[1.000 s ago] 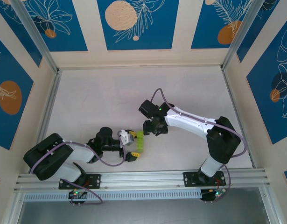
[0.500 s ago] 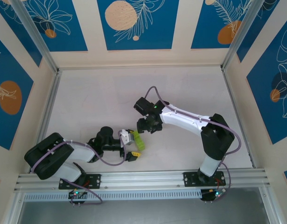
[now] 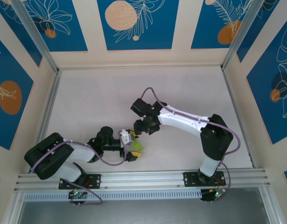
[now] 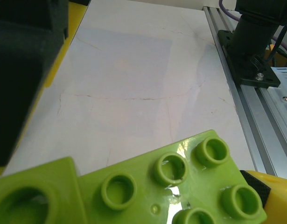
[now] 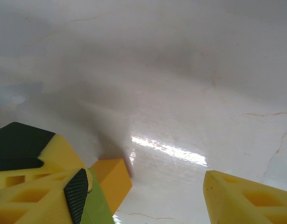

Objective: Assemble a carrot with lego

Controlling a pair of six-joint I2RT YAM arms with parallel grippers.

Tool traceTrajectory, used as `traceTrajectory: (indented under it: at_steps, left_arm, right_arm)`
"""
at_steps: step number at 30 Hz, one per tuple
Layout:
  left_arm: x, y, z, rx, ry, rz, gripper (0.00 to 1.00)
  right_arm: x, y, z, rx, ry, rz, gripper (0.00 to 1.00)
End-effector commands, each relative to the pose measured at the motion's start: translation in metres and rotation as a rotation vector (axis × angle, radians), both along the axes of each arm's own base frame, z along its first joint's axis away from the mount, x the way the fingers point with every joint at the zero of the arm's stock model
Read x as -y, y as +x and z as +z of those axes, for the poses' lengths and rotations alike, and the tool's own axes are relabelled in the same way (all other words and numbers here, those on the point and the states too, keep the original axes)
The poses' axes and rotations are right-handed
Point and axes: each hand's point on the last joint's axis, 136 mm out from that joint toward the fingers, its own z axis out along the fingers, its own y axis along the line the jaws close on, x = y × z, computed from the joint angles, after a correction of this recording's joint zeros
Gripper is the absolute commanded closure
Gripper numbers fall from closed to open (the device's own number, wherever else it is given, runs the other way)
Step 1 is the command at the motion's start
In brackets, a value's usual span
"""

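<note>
Joined lime-green lego bricks point(image 4: 171, 186), studs up, lie low in the left wrist view between a dark finger point(image 4: 22, 70) and a yellow finger point(image 4: 274, 200). From above, the green piece point(image 3: 136, 148) sits inside my open left gripper point(image 3: 132, 145). My right gripper point(image 3: 139, 127) hangs just beyond it, partly open. In the right wrist view an orange brick point(image 5: 111, 181) joined to a green brick point(image 5: 97, 210) rests on the table against the left finger point(image 5: 50, 186). A wide gap separates it from the other finger point(image 5: 246, 196). I cannot tell the carrot's full shape.
A metal rail point(image 3: 143, 177) runs along the table's near edge, with the right arm's base point(image 4: 255, 51) bolted to it. Patterned walls close in the white table point(image 3: 101, 93) on three sides.
My right gripper has moved left and a little farther back, ending above the far end of the green piece. The left arm has not moved.
</note>
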Motion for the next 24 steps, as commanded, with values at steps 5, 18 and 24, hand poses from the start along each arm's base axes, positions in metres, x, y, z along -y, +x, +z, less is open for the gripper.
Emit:
traceTrajectory:
  at_steps: [5,18,24]
  left_arm:
    - [0.005,0.002,0.003,0.018,-0.003,-0.014,0.01]
    - [0.007,0.01,0.012,0.041,-0.018,0.013,0.01]
    - [0.007,0.019,0.01,0.05,-0.007,0.057,0.01]
  right_arm:
    - [0.017,0.004,0.016,0.052,-0.026,-0.05,0.31]
    - [0.03,-0.008,0.014,0.055,-0.01,-0.063,0.31]
    - [0.032,-0.009,0.014,0.06,-0.002,-0.055,0.31]
